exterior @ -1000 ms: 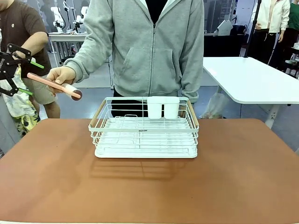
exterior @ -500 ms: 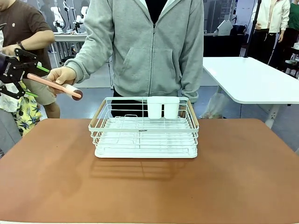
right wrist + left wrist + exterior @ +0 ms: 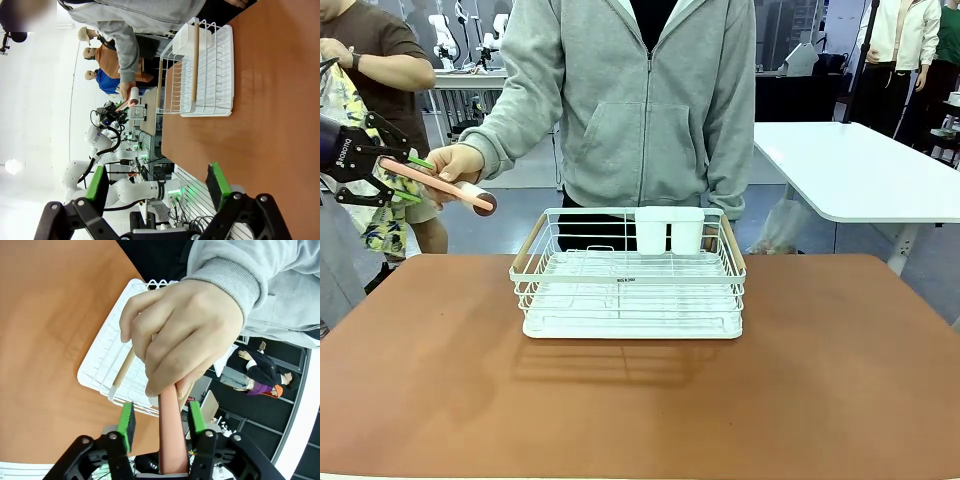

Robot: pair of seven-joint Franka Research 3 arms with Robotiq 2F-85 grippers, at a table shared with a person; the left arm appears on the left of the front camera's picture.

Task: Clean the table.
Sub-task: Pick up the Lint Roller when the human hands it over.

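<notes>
Handover step: upper left, left gripper jaws sit open around the roller in the person's hand. Next it should clamp, then wipe the table. Right gripper is wide open and empty.

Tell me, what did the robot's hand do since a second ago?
The robot's left hand slid toward the person. Its open fingers now sit on either side of the pink roller handle, and they aren't squeezing it yet. The person's hand holds the roller in the same spot as before. The white rack and the table haven't moved.
</notes>
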